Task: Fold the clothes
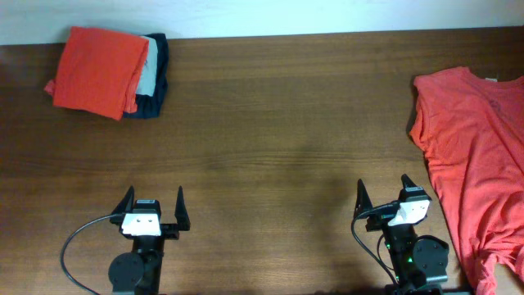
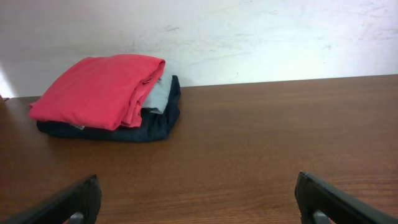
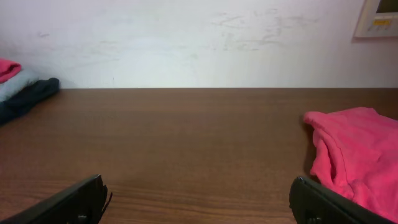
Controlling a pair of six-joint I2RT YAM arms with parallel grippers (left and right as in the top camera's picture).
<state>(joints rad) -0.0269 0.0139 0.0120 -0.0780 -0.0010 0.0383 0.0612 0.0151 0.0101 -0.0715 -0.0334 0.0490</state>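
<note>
Brown wood-grain table filled our overhead view, and a pale, scuffed wall ran along its far edge. At the far left corner we saw a small stack of clothes. A folded shirt, orange-red, lay on top, with a grey piece under it and a navy piece at the bottom, both lower layers peeking out on the stack's right side. From the left wrist camera the same stack sat well ahead and to the left, close to the wall. Along the near edge, the left gripper hovered over bare wood with its jaws spread wide and nothing between them; its dark fingers framed the bottom corners of the wrist view, and a black cable looped out to its left. Further right, the right gripper was likewise spread wide and empty, well apart from the stack, its fingers low in its own camera's view. Just beside it, on the right, a loose shirt of the same orange-red lay unfolded and rumpled, running from near the far edge down past the near edge and off the right side of the overhead view. We saw no contact between that shirt and the gripper. High on the wall at the far right, the right wrist camera caught a pale panel.
</note>
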